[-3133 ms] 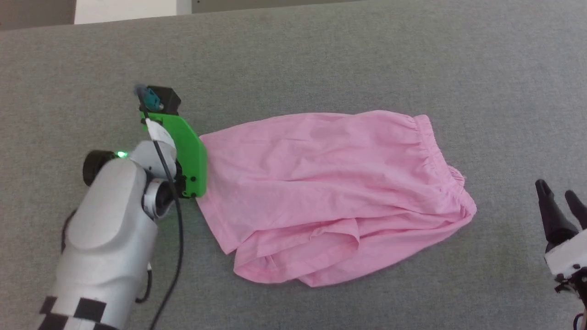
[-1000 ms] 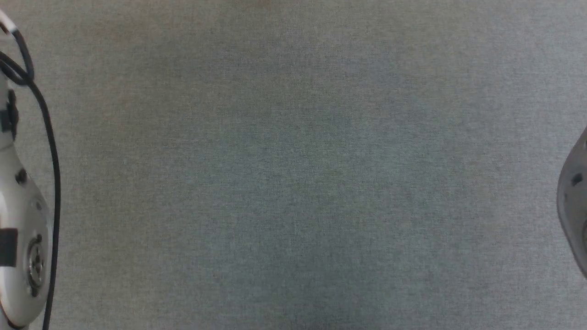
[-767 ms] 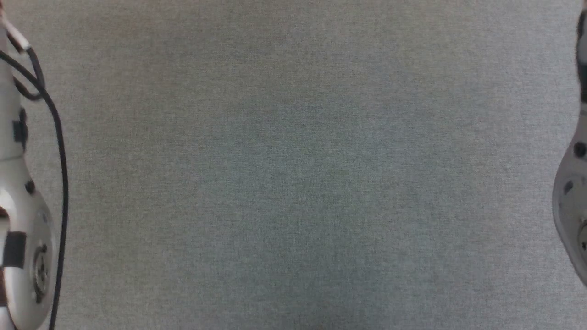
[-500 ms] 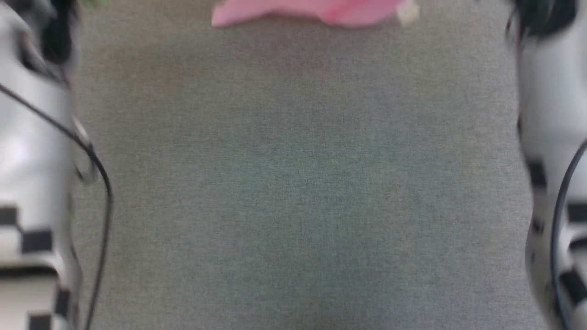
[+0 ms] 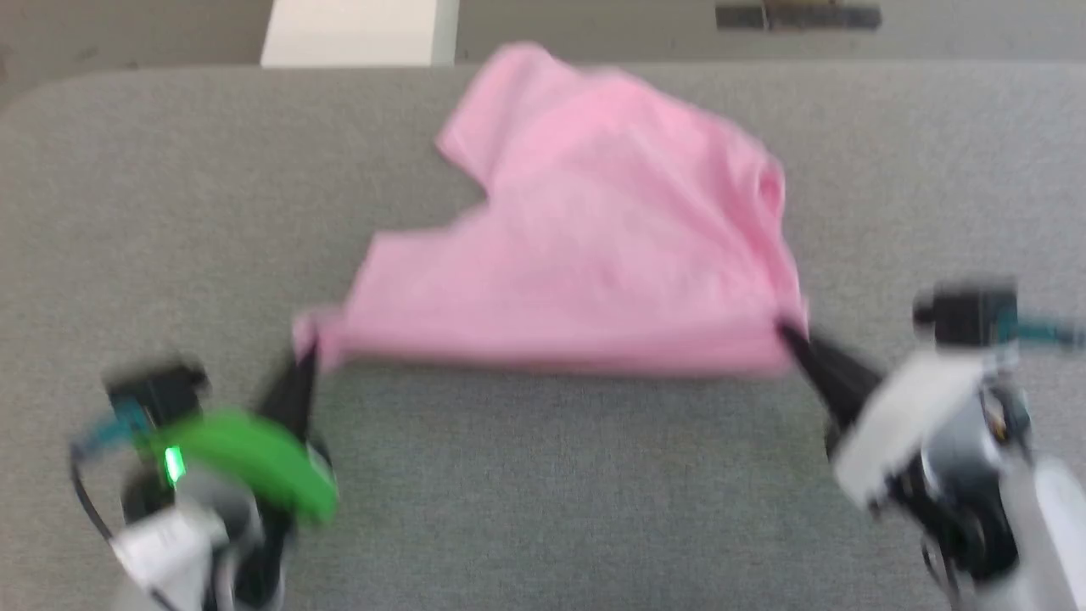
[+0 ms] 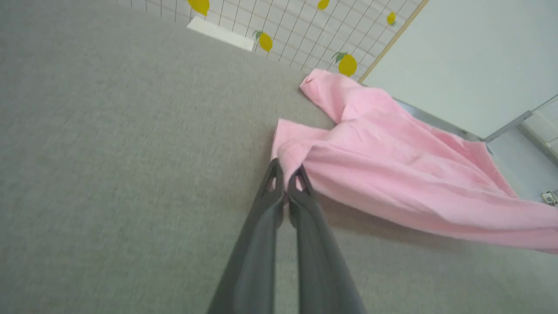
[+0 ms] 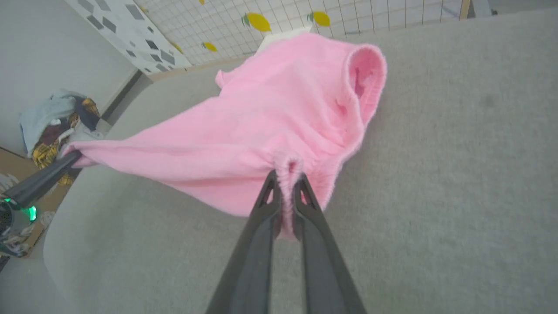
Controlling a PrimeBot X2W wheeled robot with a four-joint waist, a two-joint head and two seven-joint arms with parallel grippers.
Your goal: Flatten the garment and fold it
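Across the grey table [image 5: 543, 509] we saw the garment [image 5: 585, 255] stretched taut along its near edge. Our left gripper [image 5: 307, 355] and right gripper [image 5: 787, 333] were each clamped on a near corner. Our right wrist view added a heap of clothes [image 7: 56, 117] beyond the table's left end, and the left wrist view added lemon prints [image 6: 347, 64] on a far wall.

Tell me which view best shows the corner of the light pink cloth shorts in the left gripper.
The left wrist view: close and sharp, the pink shorts bunch in the shut left gripper. The head view blurs that corner; the right wrist view shows it small, at its left edge.
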